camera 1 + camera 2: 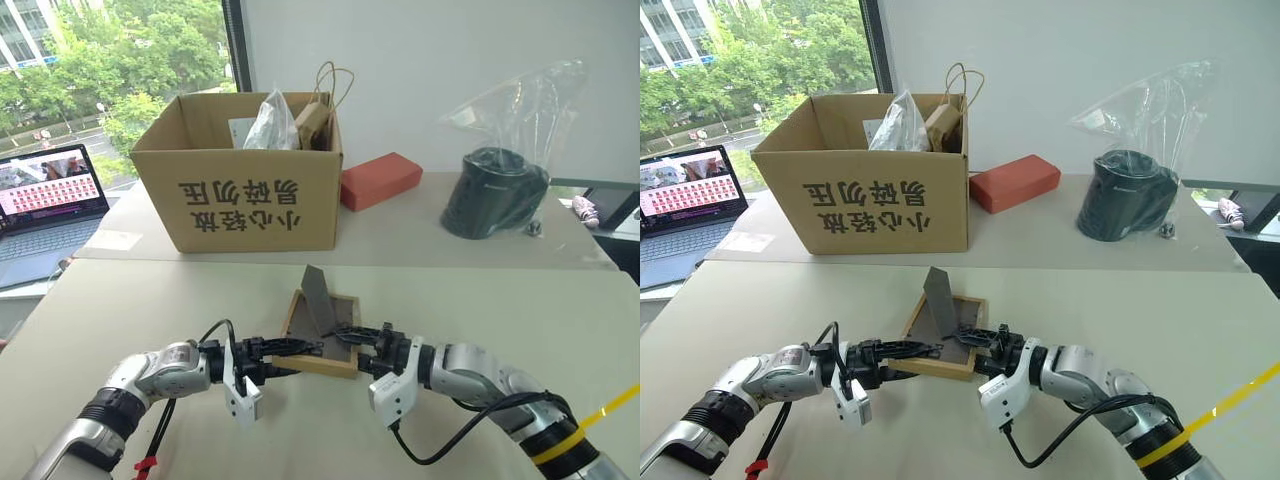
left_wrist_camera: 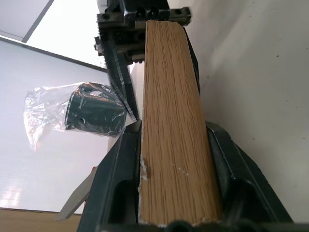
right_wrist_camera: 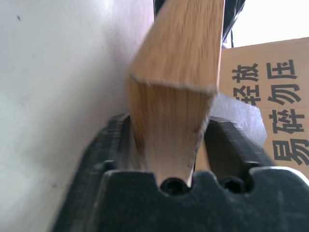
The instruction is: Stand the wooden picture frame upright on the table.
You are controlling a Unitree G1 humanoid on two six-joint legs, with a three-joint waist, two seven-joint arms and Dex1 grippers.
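Note:
The wooden picture frame (image 1: 322,362) lies back side up, low over the beige table (image 1: 520,310); whether it touches the table cannot be told. Its grey stand (image 1: 321,296) is folded out and sticks upward. My left gripper (image 1: 292,349) is shut on the frame's left end, and the left wrist view shows the light wood (image 2: 174,145) between the black fingers (image 2: 112,183). My right gripper (image 1: 360,340) is closing on the frame's right corner (image 3: 176,96), one finger (image 3: 101,154) on each side. The two grippers face each other across the frame.
Behind, on a second table, stand a cardboard box (image 1: 240,195) with printed black characters, a red-orange block (image 1: 380,181) and a black cylinder in a clear plastic bag (image 1: 495,190). An open laptop (image 1: 45,205) sits at the far left.

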